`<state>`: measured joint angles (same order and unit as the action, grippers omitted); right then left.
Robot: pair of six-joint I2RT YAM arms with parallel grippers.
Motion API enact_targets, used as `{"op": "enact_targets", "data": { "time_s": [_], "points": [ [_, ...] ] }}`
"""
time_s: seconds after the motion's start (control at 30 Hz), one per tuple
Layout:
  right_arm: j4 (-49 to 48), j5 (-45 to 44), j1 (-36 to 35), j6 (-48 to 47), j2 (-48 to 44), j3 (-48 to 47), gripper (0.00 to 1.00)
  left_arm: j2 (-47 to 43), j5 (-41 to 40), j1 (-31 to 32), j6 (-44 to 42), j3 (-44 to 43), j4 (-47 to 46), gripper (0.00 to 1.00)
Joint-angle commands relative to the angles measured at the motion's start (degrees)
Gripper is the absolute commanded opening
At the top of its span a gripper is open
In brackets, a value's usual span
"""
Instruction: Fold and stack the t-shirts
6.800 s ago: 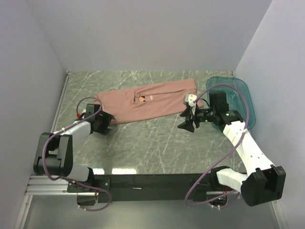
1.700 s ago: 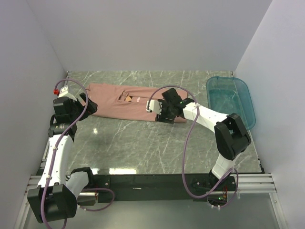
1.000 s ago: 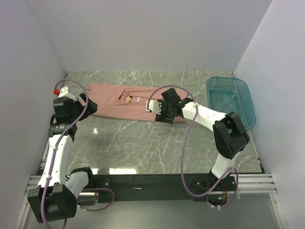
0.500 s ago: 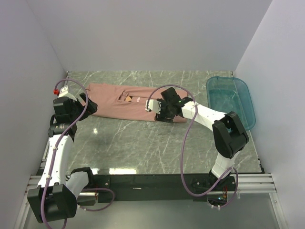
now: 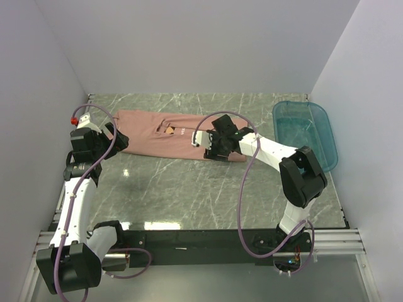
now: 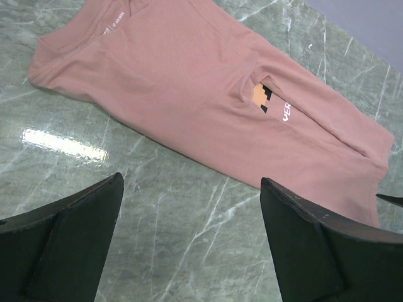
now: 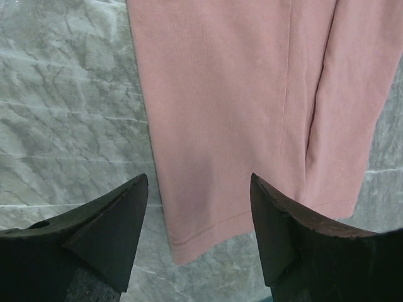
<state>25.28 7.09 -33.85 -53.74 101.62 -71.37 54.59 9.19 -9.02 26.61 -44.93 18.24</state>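
green marbled tabletop (image 5: 189, 189), lilac walls (image 5: 189, 44), pink t-shirt (image 5: 151, 135), left end effector (image 6: 190, 185) and right end effector (image 7: 198, 181) gaping

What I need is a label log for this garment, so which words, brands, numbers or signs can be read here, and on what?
"VER": white letters on the chest of the dusty-pink t-shirt, beside the orange-brown pixel figure; a fold cuts off the rest.
Neck print at the collar: white text, too small to read.
Teal tub: no lettering visible.
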Motion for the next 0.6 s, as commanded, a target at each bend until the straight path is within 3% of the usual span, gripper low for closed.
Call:
{"op": "enact_targets", "data": {
  "time_s": [0.0, 0.57],
  "points": [
    [-0.14, 0.38, 0.27, -0.76, 0.77, -3.15, 0.73, -0.89, 0.48, 0.05, -0.68, -0.42, -2.16, 0.95],
    [0.83, -0.50, 0.18, -1.72, 3.23, -6.14, 0.73, -0.97, 0.39, 0.14, -0.68, -0.43, -2.24, 0.95]
  ]
}}
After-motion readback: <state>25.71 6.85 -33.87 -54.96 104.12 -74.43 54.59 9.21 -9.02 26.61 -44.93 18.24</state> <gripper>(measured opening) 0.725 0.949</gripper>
